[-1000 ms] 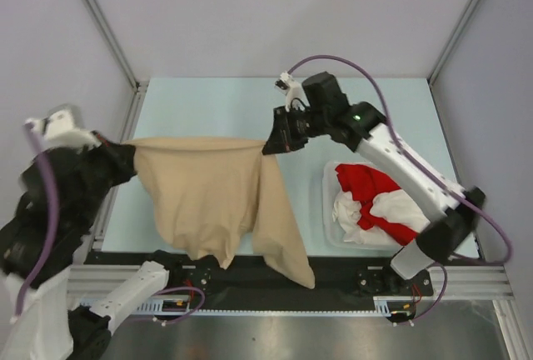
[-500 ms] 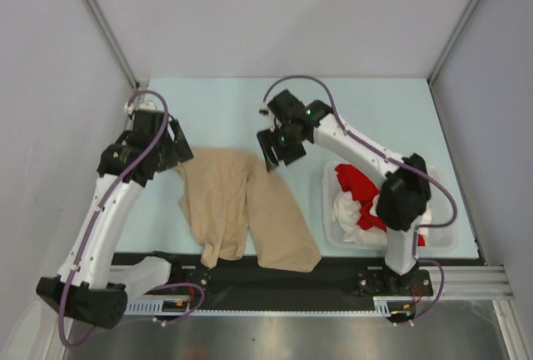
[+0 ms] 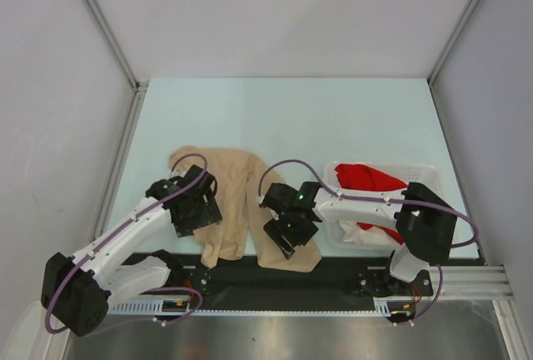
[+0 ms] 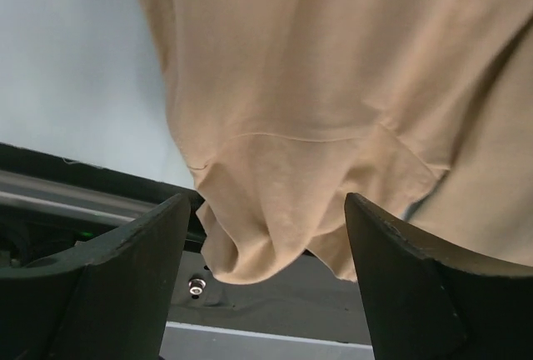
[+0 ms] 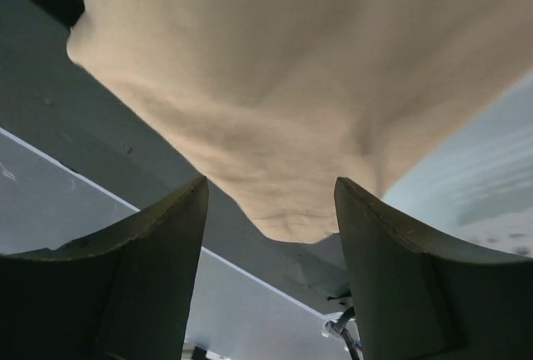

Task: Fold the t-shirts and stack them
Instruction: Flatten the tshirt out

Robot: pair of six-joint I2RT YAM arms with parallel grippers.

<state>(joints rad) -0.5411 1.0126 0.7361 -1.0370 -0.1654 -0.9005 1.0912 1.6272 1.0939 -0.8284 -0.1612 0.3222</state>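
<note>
On the pale table (image 3: 333, 118), the beige t-shirt (image 3: 237, 181) lies bunched beneath both arms' wide-open jaws.

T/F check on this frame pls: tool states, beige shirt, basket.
1. Both tools are open. True: the left tool and right tool each show fingers spread wide.
2. The beige shirt is folded neatly. False: it lies crumpled, its near end hanging over the edge of the table.
3. A red shirt sits in the basket. True.
4. The right tool hangs over the basket. False: it is over the beige shirt's near end.
</note>
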